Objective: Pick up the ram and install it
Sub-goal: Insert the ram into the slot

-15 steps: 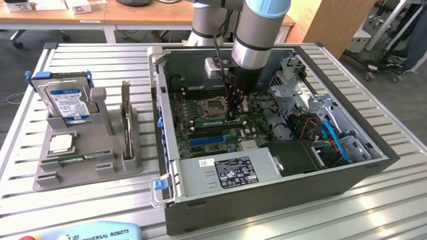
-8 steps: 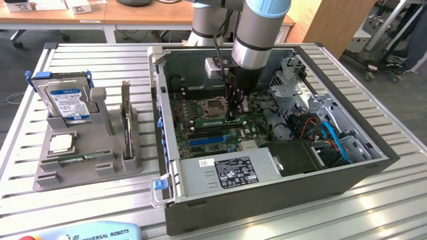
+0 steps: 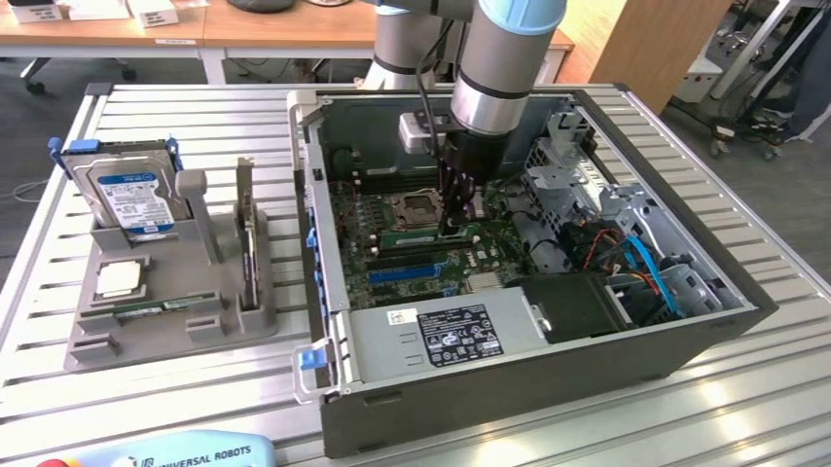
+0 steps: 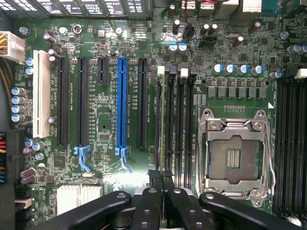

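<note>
Your gripper (image 3: 454, 226) (image 4: 161, 177) was clamped shut on the ram (image 3: 413, 236) (image 4: 159, 124), a thin green stick held edge-on between the fingers, low inside the open computer case (image 3: 520, 365). The ram ran along the memory slot directly under the gripper; you could not tell whether it was seated. Just beside the gripper on one side sat the processor socket (image 3: 415, 206) (image 4: 235, 155), and a little farther on the other side the blue expansion slot (image 4: 122, 103). Well away from the gripper, outside the case, the grey holder (image 3: 169, 326) stood on the slatted table (image 3: 195, 107) with the hard drive (image 3: 130, 195) upright in it.
</note>
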`<state>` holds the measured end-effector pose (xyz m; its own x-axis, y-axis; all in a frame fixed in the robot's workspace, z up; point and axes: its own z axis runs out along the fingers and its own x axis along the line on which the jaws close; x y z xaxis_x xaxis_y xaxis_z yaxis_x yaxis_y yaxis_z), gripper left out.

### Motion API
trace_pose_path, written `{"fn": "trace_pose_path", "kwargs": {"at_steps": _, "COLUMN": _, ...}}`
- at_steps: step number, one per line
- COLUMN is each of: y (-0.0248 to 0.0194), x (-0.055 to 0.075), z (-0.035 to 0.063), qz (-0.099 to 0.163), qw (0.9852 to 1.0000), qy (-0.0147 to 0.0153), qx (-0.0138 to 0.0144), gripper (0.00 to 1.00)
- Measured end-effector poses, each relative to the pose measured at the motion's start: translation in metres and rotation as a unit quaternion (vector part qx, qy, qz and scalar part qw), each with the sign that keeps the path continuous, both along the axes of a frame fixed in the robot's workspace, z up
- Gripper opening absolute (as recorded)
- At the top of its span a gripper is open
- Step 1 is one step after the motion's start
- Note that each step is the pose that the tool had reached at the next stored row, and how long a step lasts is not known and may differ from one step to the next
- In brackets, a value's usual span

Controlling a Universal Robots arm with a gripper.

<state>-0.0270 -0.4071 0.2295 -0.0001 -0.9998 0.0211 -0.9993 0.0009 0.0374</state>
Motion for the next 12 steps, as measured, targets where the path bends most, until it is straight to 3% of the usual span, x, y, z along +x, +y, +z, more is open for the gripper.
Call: {"fn": "trace_pose_path", "kwargs": {"at_steps": 12, "y": 0.0000, "x": 0.0001, "z": -0.0050, "qz": 0.002, "qw": 1.0000, "qy": 0.0000, "qx": 0.0000, "gripper": 0.11}}
